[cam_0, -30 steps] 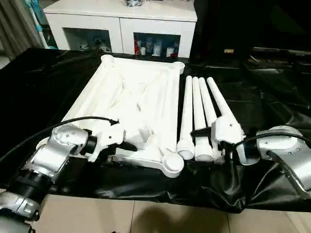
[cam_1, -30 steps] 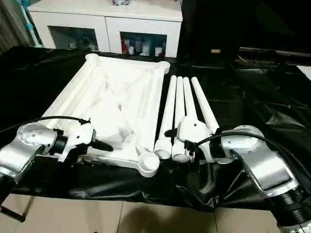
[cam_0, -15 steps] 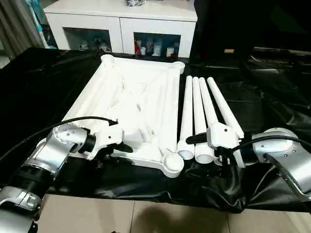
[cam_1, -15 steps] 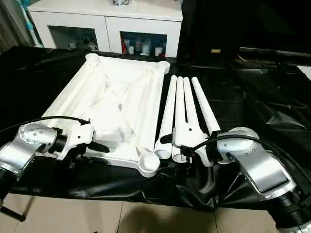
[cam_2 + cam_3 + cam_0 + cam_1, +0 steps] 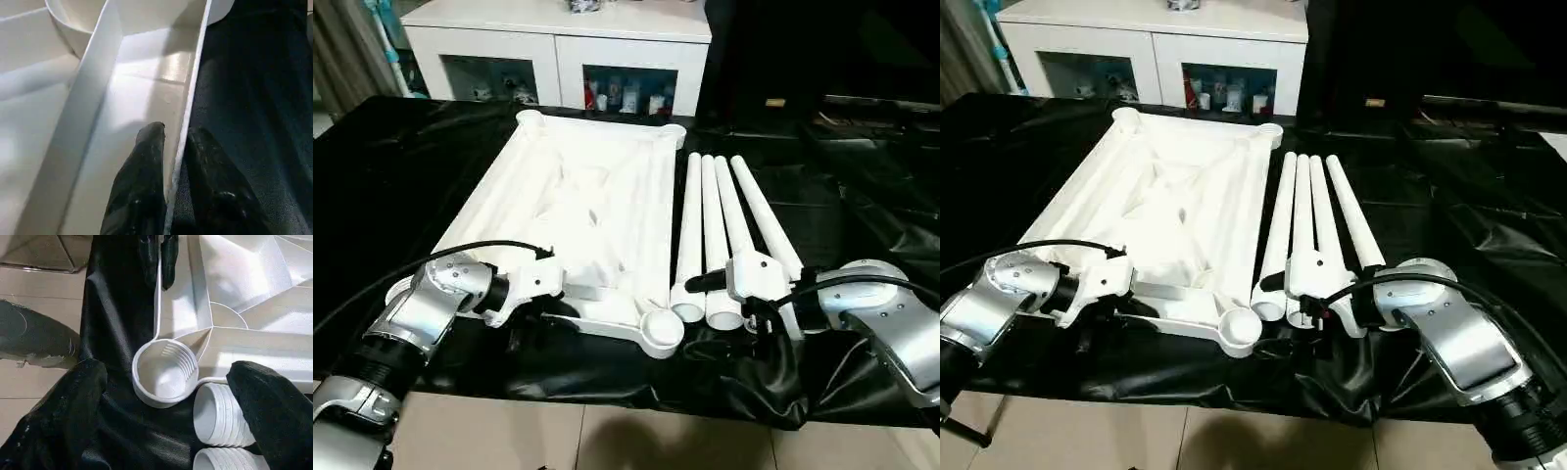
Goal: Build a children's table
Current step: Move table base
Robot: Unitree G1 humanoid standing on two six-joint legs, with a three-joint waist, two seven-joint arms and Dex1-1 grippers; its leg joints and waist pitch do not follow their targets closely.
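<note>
Left gripper (image 5: 175, 142) jaws have narrowed, apparently pinching the table top (image 5: 597, 196) near rim; right gripper (image 5: 168, 382) jaws spread beside its socket (image 5: 165, 373).

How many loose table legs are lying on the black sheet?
4 legs, side by side right of the upturned table top; near ends by the right gripper, which partly covers the rightmost two.

table top (image 5: 587, 215) left; legs (image 5: 720, 230) right | cabinet (image 5: 558, 44) behind
</note>
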